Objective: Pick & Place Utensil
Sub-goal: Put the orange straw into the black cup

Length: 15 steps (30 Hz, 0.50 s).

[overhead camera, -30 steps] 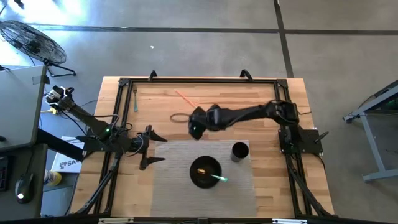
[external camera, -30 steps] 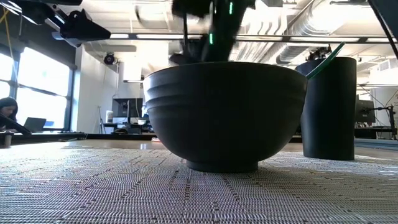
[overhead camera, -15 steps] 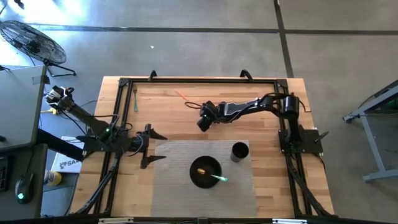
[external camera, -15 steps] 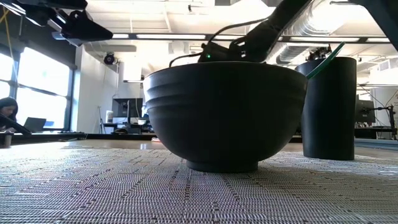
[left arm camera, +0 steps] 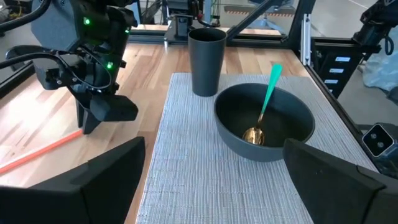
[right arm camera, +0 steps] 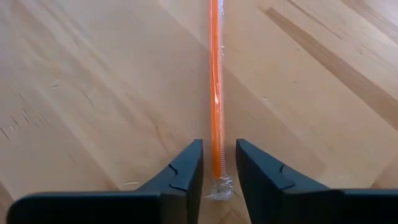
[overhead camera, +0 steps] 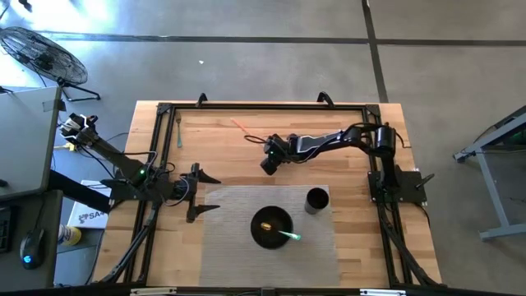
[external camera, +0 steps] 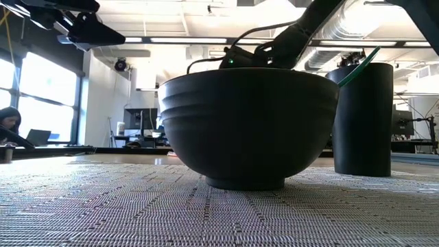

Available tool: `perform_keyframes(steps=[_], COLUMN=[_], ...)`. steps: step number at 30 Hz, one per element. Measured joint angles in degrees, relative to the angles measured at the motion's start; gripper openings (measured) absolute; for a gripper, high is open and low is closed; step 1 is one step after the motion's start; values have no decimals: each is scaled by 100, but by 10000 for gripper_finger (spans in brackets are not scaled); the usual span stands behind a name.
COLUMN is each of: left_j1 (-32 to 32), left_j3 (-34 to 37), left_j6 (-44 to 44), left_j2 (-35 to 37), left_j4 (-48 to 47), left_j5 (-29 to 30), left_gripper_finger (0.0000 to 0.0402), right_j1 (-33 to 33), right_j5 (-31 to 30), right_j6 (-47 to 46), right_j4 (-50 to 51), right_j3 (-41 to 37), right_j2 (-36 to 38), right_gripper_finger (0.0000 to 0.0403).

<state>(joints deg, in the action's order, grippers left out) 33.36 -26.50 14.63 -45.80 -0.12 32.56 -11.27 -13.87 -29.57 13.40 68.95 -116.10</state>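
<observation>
Landmark: black bowl (overhead camera: 271, 227) on the grey mat (overhead camera: 230, 214).

1. Bowl – about the centre of mat. Holds a spoon (left arm camera: 262, 109) w/ teal handle, gold head down inside, handle leaning on the rim.
2. Black cup (overhead camera: 317, 200) – just beyond bowl, to its right, upright on the mat's far right corner.
3. Left gripper (overhead camera: 200, 193) – left of bowl, at mat's left edge, waiting; fingers spread wide, nothing between them.
4. Right gripper (right arm camera: 217, 171) – beyond bowl on bare wood, low over the table. Fingers parted a little, one each side of the straw's near end; not yet clenched, not holding.
5. Orange straw (right arm camera: 215, 87) – task item, in clear wrapper, flat on the table (overhead camera: 362, 123), beyond bowl toward the far edge. Judged very light, thin, easily crushed or bent; wrapper prob. slippery. Best taken a bit in from the end, across its width, w/ a gentle squeeze; lying flat, fingertips likely must touch the wood.
6. Fork (overhead camera: 178, 130) – far-left corner, well apart from bowl.

Change vs a second earlier: right arm was stretched further left w/ gripper closer to bowl; has pulled back and turned to line up on the straw. Half a second ago to now: nearly same pose. Left arm, bowl, cup, spoon unmoved.
</observation>
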Motion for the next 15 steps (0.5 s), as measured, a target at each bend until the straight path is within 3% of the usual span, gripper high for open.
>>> perform_keyframes(steps=[15], left_j1=[0], left_j3=[0], left_j6=[18], left_j2=[0], left_j4=[-6], left_j5=[-52], left_gripper_finger=[374], right_j1=[26], right_j5=[9], right_j6=[278], right_j4=[-4], right_j3=[-2], right_j2=[-8], right_gripper_finger=[11])
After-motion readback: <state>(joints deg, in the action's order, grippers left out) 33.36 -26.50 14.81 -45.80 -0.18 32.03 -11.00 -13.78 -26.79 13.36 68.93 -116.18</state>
